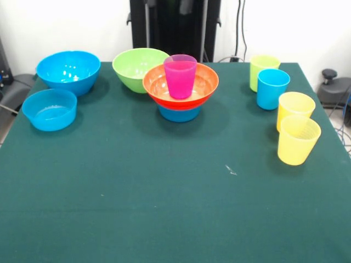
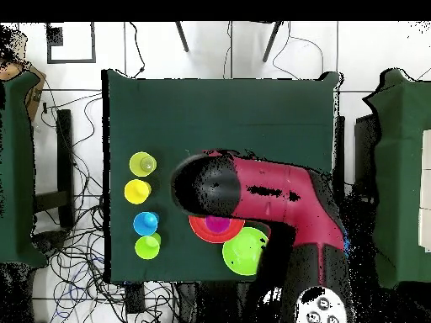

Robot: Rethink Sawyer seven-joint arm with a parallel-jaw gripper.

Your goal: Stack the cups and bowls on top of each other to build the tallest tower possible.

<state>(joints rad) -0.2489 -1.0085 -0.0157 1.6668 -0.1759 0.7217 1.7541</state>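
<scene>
Tower (image 1: 180,90): sited at the far centre of the counter (image 1: 164,208). A small blue bowl (image 1: 179,114) is set as base, the orange bowl (image 1: 202,87) is seated on it, and the pink cup (image 1: 180,76) is stood upright inside the orange bowl. Wide pieces appear to be kept low for steadiness.

Bowls not yet stacked: the green bowl (image 1: 134,67) is placed just behind the tower, to its left; the large blue bowl (image 1: 68,70) and a second small blue bowl (image 1: 50,109) are grouped at the far left.

Cups not yet stacked: the green cup (image 1: 262,70), blue cup (image 1: 272,88) and two yellow cups (image 1: 295,109) (image 1: 298,139) are lined along the right edge, all upright and well apart from the tower, presumably kept within easy reach.

Claw: not shown in the front view. In the overhead view the arm (image 2: 269,198) is extended over the tower and the claw is hidden beneath it; whether it is spread, closed or holding anything cannot be told.
</scene>
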